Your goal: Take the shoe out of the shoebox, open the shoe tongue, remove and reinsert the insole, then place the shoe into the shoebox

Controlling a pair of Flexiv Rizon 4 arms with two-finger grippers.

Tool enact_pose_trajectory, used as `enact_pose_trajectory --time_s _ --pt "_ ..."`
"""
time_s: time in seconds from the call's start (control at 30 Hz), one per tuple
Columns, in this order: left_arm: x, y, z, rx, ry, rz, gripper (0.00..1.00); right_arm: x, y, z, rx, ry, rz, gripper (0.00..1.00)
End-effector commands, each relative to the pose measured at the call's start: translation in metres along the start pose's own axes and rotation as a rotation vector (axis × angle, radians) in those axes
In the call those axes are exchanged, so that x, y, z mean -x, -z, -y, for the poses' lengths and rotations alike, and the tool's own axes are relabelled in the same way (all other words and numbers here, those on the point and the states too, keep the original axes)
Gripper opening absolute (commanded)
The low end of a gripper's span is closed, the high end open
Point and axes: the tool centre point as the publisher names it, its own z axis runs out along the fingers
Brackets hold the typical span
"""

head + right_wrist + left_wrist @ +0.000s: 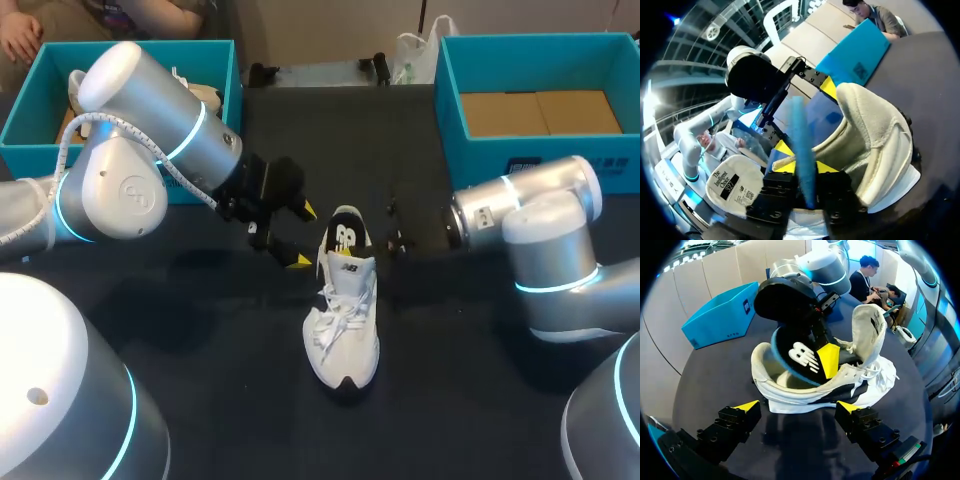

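Two teal shoeboxes at the table's (230, 400) far corners: left shoebox (25, 105), right shoebox (540, 155). One white sneaker (343, 330) mid-table, outside both, toe toward the robot. One insole (800, 357), half out of the heel, pinched by the right claw (805, 167). Left claw (797, 407) spread wide beside the heel, holding nothing. Both shoeboxes together only from the head view; insole's blue edge and that pinch only from the wrist views.

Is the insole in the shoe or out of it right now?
Half in. The right claw pinches the insole, which is tilted, its lower end inside the shoe and the rest raised above the opening.
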Motion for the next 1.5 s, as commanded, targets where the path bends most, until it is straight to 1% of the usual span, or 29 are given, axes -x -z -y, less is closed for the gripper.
enact_pose_trajectory --time_s 0.03,0.3,0.4,0.6,0.73,0.8,0.87,0.9,0.93,0.97,1.1,1.37,1.5 --pt "0.001 0.000 0.000 0.003 0.000 -0.001 1.00 -0.005 0.006 -0.002 0.002 0.006 0.026 0.34" --pt "0.001 0.000 0.000 0.003 0.000 -0.001 1.00 -0.011 0.011 -0.017 -0.010 0.039 0.043 0.34" --pt "0.001 0.000 0.000 0.003 0.000 -0.001 1.00 -0.010 0.012 -0.020 -0.017 0.046 0.045 0.34" --pt "0.001 0.000 0.000 0.003 0.000 -0.001 1.00 -0.011 0.024 -0.032 -0.035 0.073 0.068 0.35" --pt "0.001 0.000 0.000 0.003 0.000 -0.001 1.00 -0.009 0.033 -0.033 -0.032 0.079 0.085 0.35" --pt "0.001 0.000 0.000 0.003 0.000 -0.001 1.00 -0.006 0.034 -0.033 -0.029 0.078 0.086 0.33" --pt "0.001 0.000 0.000 0.003 0.000 -0.001 1.00 -0.003 0.033 -0.035 -0.028 0.079 0.085 0.27" --pt "0.001 0.000 0.000 0.003 0.000 -0.001 1.00 -0.001 0.032 -0.035 -0.029 0.080 0.083 0.20" --pt "0.001 0.000 0.000 0.003 0.000 -0.001 1.00 0.001 0.031 -0.036 -0.031 0.080 0.078 0.05" --pt "0.001 0.000 0.000 0.003 0.000 -0.001 1.00 0.003 0.029 -0.036 -0.034 0.079 0.073 0.00" --pt "0.001 0.000 0.000 0.003 0.000 -0.001 1.00 0.008 0.023 -0.034 -0.045 0.068 0.049 0.00" --pt "0.001 0.000 0.000 0.003 0.000 -0.001 1.00 0.005 0.016 -0.017 -0.046 0.021 0.037 0.00" --pt "0.001 0.000 0.000 0.003 0.000 -0.001 1.00 0.003 0.016 -0.015 -0.043 0.015 0.043 0.00"
